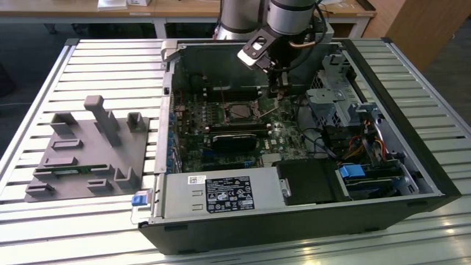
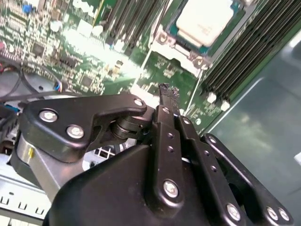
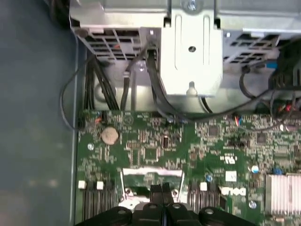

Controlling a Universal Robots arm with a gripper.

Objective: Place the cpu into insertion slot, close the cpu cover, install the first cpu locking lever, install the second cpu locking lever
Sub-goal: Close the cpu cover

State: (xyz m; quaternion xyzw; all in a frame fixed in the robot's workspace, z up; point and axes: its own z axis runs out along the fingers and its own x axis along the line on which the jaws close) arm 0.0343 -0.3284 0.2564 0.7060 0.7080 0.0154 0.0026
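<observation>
The cpu [image 2: 207, 21], a pale silver square chip, lies in the insertion slot [image 1: 225, 112] on the green board inside the open computer case. The dull-metal cpu cover [image 2: 184, 54] frames the chip and looks flat over it. My gripper [image 2: 168, 90] is shut, its two black fingers pressed together with nothing visible between them. Its tip hovers just off the socket's edge, on the exterior view's right of it [image 1: 278, 94]. In the first wrist view the fingertips [image 3: 156, 192] sit against the socket's silvery frame [image 3: 151, 172]. I can make out a locking lever.
A grey power supply box [image 1: 220, 193] with a white label fills the case's near side. A long black module [image 1: 235, 141] lies beside the socket. A metal drive cage [image 1: 331, 102] and cables [image 3: 155, 94] stand close by. A grey fixture [image 1: 88, 149] sits outside the case.
</observation>
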